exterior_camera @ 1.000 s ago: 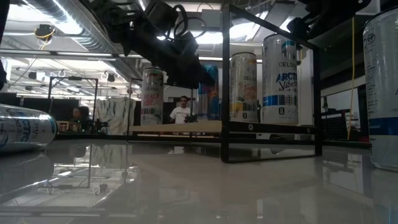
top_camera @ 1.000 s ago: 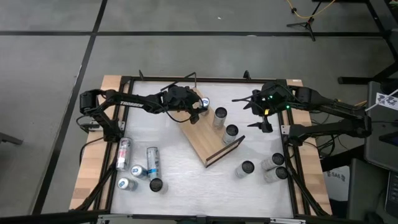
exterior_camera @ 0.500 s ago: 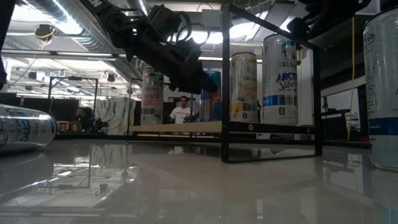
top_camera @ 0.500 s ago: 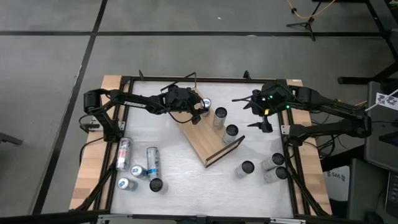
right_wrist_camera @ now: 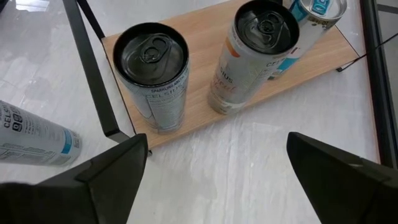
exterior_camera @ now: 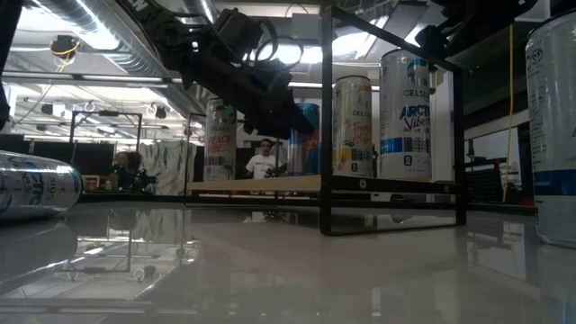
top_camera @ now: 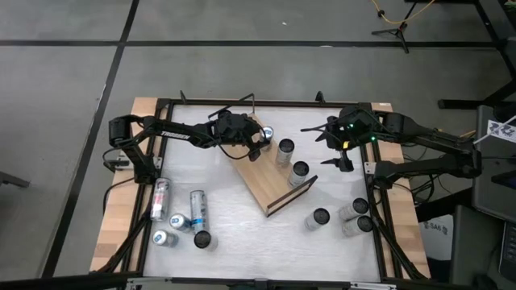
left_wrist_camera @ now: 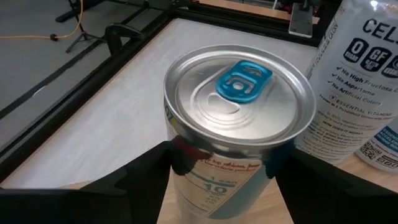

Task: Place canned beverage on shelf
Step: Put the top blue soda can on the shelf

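The shelf (top_camera: pixel 270 184) is a light wooden board with black wire end rails, lying aslant mid-table. A can with a blue tab (left_wrist_camera: pixel 239 106) stands upright at its far end (top_camera: pixel 266 133), and in the low view its foot (exterior_camera: pixel 306 171) meets the board. My left gripper (top_camera: pixel 259 140) reaches in from the table's left, its fingers on either side of this can. Three more cans (top_camera: pixel 285 150) (top_camera: pixel 299 170) stand on the board. My right gripper (top_camera: pixel 337 161) hangs open above the table, right of the shelf, holding nothing. My left gripper has the blue-tab can's upper wall (left_wrist_camera: pixel 186 155), just below the rim, between its two fingers, one on each side, with no gap showing. The fingers (left_wrist_camera: pixel 149 174) come slanting down from the table's left. The can is upright with its foot on the shelf board.
Loose cans lie and stand at the near left (top_camera: pixel 160 199) (top_camera: pixel 197 208) (top_camera: pixel 201 239) and near right (top_camera: pixel 320 218) (top_camera: pixel 355 209). The black table frame (top_camera: pixel 242 102) runs along the far edge. A bare table top (top_camera: pixel 242 217) lies near the shelf's near side.
My left gripper has sunk a little with the blue-tab can, bringing it down onto the shelf's far end, and has then kept still. The can stays upright.
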Controlling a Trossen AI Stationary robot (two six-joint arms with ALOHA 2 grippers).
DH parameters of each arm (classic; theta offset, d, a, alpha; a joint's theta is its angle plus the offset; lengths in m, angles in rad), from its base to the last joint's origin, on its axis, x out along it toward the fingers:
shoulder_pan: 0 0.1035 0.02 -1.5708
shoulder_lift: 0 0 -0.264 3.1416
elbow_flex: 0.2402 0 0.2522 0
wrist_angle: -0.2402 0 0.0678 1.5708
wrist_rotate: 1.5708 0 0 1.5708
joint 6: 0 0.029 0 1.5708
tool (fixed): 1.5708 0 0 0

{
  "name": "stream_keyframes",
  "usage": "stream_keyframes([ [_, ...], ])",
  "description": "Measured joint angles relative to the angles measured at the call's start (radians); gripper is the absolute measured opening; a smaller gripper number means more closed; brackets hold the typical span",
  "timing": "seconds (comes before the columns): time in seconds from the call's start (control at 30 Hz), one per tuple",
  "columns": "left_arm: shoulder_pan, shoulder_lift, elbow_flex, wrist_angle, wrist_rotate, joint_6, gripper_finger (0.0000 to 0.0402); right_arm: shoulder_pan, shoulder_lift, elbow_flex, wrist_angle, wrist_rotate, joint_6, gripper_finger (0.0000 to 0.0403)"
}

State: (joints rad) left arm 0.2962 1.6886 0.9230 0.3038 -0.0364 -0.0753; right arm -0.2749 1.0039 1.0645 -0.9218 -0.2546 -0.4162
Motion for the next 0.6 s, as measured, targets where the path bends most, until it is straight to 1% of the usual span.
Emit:
stream_keyframes([
  [0.13, 0.0, 0.0, 0.0, 0.0, 0.0, -0.001, 0.0265, 0.0, 0.0, 0.0, 0.0, 0.0, 0.0, 0.0379],
  [0.27, 0.0, 0.0, 0.0, 0.0, 0.0, -0.002, 0.0275, 0.0, 0.0, 0.0, 0.0, 0.0, 0.0, 0.0379],
  [0.6, -0.004, -0.001, 0.0, 0.002, 0.001, -0.003, 0.0333, 0.0, 0.0, 0.0, 0.0, 0.0, 0.0, 0.0379],
])
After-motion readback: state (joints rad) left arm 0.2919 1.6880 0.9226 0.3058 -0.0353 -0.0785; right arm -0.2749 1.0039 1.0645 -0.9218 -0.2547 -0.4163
